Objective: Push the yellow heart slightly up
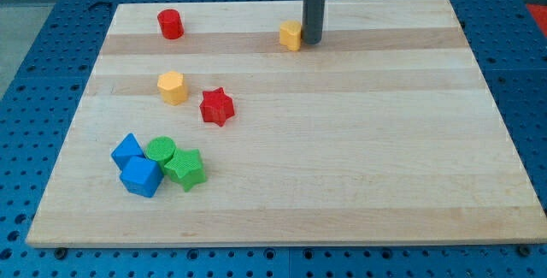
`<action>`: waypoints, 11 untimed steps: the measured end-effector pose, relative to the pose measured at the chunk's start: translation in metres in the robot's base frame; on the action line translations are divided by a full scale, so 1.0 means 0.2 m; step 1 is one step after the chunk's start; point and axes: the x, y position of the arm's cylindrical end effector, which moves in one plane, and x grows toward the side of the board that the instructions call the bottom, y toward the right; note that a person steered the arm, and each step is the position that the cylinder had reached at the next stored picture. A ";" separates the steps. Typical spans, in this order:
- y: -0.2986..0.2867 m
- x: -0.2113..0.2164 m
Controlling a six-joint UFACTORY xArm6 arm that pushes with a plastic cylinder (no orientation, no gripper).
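Note:
The yellow heart (pixel 291 34) lies near the view's top edge of the wooden board (pixel 342 158), a little right of centre. My tip (pixel 312 40) stands right beside it on its right side, touching or almost touching it. The rod rises straight up out of the view's top.
A red cylinder (pixel 171 24) sits at the top left. A yellow hexagon block (pixel 173 87) and a red star (pixel 217 106) lie at the middle left. A blue block (pixel 127 150), a blue cube (pixel 141 176), a green cylinder (pixel 161 151) and a green star (pixel 185 168) cluster at the bottom left.

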 end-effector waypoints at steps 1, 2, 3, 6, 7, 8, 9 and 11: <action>0.04 -0.02; -0.08 -0.07; 0.08 0.10; -0.29 0.20; -0.29 0.01; -0.26 0.00; -0.21 -0.01; -0.12 -0.16</action>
